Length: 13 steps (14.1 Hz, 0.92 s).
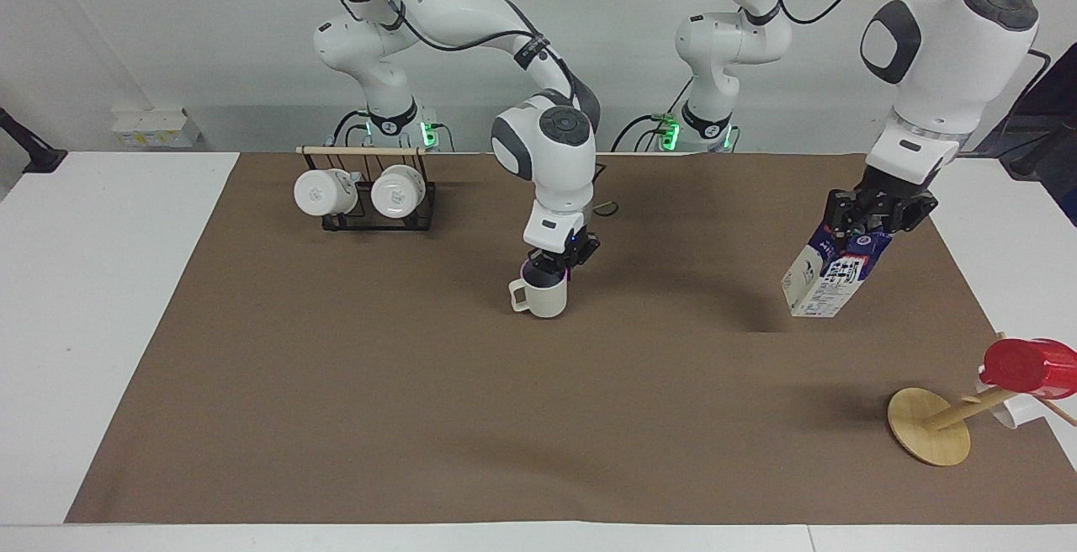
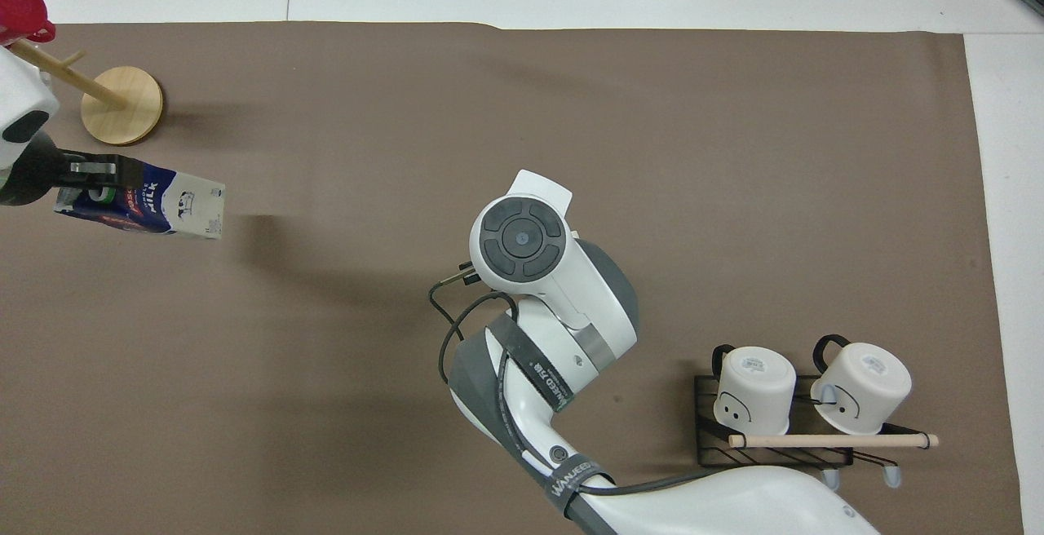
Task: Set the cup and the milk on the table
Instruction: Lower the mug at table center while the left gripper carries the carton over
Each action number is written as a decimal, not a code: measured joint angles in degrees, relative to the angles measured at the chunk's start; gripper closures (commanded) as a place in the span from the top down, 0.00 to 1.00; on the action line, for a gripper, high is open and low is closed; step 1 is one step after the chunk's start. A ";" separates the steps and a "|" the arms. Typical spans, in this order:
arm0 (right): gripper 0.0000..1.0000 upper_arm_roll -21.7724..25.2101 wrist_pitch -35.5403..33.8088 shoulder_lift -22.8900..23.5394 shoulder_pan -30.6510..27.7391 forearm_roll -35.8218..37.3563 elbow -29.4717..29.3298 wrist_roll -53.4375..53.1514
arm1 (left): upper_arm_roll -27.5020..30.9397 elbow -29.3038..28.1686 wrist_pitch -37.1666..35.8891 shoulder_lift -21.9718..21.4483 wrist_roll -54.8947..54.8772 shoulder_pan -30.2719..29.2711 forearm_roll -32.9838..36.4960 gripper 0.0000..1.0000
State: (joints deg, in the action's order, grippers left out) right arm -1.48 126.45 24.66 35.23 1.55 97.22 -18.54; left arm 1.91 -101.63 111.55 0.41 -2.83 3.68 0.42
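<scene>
The cream-beige cup is upright near the middle of the brown mat, its handle toward the right arm's end. My right gripper is shut on its rim from above. The cup is at the mat or just over it; I cannot tell if it touches. In the overhead view the right arm hides the cup. My left gripper is shut on the top of the milk carton and holds it tilted in the air over the mat at the left arm's end. Carton and left gripper also show in the overhead view.
A black rack with two white mugs and a wooden rod stands close to the robots at the right arm's end. A round wooden disc with a stick bears a red cup at the left arm's end.
</scene>
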 measured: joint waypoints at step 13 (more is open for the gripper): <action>1.00 0.56 -3.43 -3.78 -0.82 -0.07 -0.22 -2.89 | -1.48 1.57 0.07 0.08 13.14 11.23 -0.70 0.21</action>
State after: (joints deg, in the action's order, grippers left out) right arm -0.93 123.02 20.88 34.41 1.48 97.01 -21.43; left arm 0.43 -100.06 111.63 0.49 10.30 14.91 -0.28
